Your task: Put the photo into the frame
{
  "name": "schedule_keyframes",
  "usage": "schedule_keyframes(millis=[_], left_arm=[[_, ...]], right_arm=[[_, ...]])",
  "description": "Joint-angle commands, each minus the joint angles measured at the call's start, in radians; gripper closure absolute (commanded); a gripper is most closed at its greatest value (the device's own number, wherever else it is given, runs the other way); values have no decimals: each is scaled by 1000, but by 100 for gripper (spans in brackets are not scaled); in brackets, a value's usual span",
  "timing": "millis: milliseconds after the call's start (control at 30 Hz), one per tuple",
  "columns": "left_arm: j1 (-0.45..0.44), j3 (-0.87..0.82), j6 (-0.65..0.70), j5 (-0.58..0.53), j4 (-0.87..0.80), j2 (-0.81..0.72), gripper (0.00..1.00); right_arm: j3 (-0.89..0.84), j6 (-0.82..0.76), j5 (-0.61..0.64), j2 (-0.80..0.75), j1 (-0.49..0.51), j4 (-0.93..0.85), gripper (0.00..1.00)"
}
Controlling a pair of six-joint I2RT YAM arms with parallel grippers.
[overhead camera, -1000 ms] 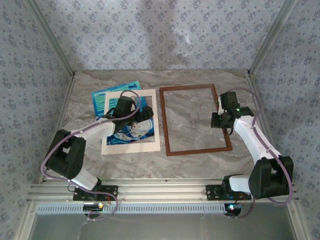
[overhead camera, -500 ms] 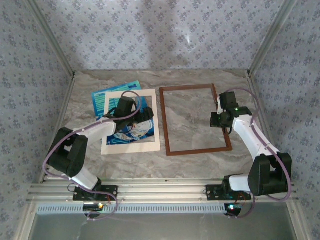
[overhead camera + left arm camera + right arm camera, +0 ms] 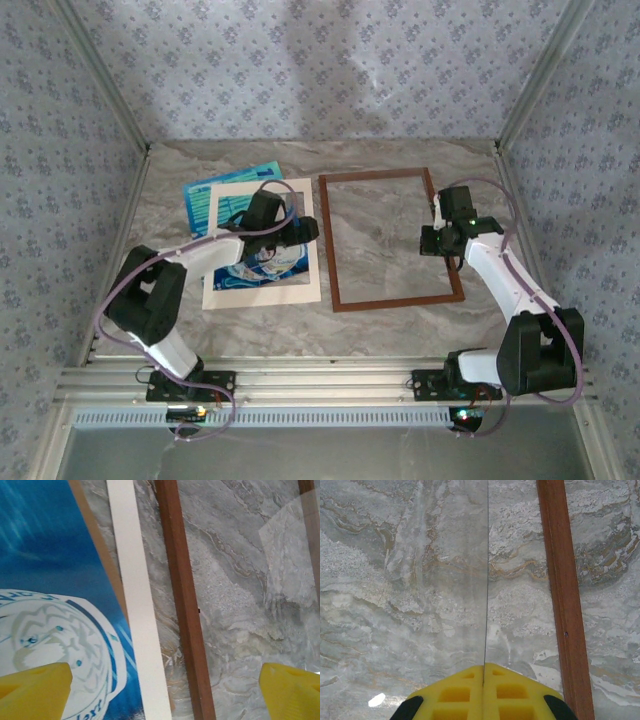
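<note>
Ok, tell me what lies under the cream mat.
The photo lies under the cream mat, showing through its window and past its far-left corner; the rest is covered.

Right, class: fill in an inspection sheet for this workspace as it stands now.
Surface: marble table, flat.
Job's things: photo lies under a cream mat; frame lies flat beside them, marble showing through it.
Clutter: clear sheet; nothing else seen.
Grippers: left gripper open above the mat's right edge; right gripper shut on the clear sheet's edge.
Cables: purple cables loop along both arms.
Surroundings: patterned walls, aluminium rails at the near edge.
</note>
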Motion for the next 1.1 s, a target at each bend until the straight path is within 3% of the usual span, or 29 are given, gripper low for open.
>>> schedule_keyframes(millis=[0,567,800,1067], left_arm=[[-25,47,32,-5,-67,30,6],[-58,155,66,-4,-129,124,7],[-109,243,82,-19,-198,209,17],[-155,355,122,-72,-315,310,30]], right_arm=[[33,-10,-22,19,6,-54,100],[217,-126,-98,125,16,-245,100],[256,-141,-98,141,15,-249,100],[151,-93,-123,117,-5,-133,68]])
